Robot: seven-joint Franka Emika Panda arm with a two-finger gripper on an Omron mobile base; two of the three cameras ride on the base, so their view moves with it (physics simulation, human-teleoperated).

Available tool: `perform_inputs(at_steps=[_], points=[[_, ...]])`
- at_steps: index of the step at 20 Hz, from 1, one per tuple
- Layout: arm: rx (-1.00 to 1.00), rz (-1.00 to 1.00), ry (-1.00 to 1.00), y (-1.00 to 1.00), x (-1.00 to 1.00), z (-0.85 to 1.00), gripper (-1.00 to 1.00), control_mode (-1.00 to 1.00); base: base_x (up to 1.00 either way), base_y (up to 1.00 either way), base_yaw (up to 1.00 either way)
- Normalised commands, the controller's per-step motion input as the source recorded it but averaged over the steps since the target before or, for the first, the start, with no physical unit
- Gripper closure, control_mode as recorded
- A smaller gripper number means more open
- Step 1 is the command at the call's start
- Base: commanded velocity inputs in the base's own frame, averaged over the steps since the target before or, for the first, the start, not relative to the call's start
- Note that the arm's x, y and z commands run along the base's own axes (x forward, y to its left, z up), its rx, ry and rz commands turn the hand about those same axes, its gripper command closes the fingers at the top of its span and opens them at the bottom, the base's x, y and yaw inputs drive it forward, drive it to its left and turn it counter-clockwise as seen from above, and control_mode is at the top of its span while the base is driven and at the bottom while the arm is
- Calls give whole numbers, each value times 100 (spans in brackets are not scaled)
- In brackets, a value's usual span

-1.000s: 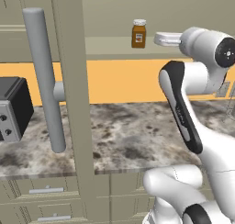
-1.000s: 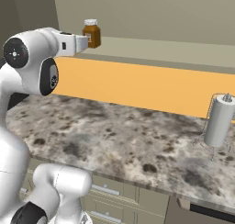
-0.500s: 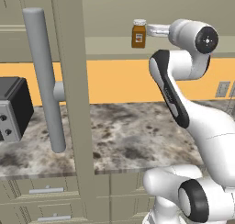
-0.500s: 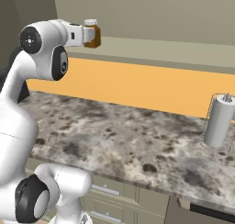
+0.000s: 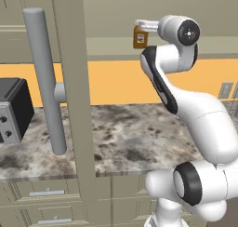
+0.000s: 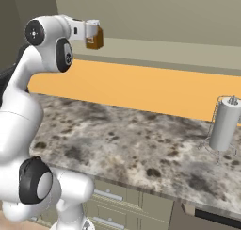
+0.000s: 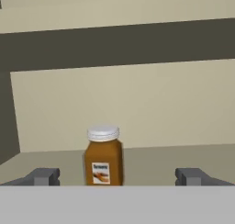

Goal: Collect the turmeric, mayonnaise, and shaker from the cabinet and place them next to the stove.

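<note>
The cabinet (image 7: 137, 103) is a wide grey-beige shelf above the speckled desk (image 6: 141, 144), and the white arm reaches up to it with the hand (image 7: 117, 177) spread wide, its two dark fingertips (image 7: 43, 176) standing well apart on either side of the turmeric (image 7: 103, 156) and not touching it. The turmeric stands upright on the shelf floor, just off-centre between the fingertips and close in front of them. It looks like a small, rigid, fairly light jar with smooth, possibly slippery sides, so I judge the safest hold is across the broad amber body below the white lid, squeezing level to avoid tipping it.
</note>
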Motion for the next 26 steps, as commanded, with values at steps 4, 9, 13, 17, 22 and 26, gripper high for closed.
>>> perform_inputs(at_steps=[4, 9, 13, 17, 22, 26], points=[[0, -5, 0, 22, 33, 1, -100, -100, 0, 0, 0], [0, -3, 0, 14, 32, 0, -100, -100, 0, 0, 0], [0, -1, 1, 4, 38, 0, -100, -100, 0, 0, 0], [0, 0, 0, 0, 38, 0, -100, -100, 0, 0, 0], [-1, 0, 0, 0, 32, 0, -100, -100, 0, 0, 0], [-2, 0, 0, 0, 25, 0, -100, -100, 0, 0, 0]])
